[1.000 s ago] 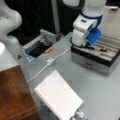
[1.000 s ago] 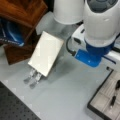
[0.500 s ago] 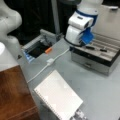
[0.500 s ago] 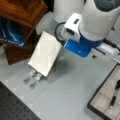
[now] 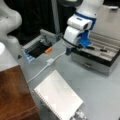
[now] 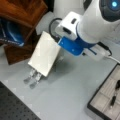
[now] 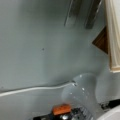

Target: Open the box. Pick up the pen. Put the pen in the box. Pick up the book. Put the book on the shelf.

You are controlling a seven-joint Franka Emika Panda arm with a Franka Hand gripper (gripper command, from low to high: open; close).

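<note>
White cable (image 5: 47, 65), orange piece (image 5: 48, 50), grey tabletop (image 5: 100, 90)

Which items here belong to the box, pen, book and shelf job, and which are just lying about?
Job items:
- box, lid open
- pen, lying inside the box
- book, on the grey table
- shelf, brown wood
- gripper, over the table at the box's edge

Lying about:
- white cable
- orange piece by the grey tray

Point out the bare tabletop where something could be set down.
Bare grey table lies between the book and the open box. It is crowded near the white cable and the tool by the box's corner.
</note>
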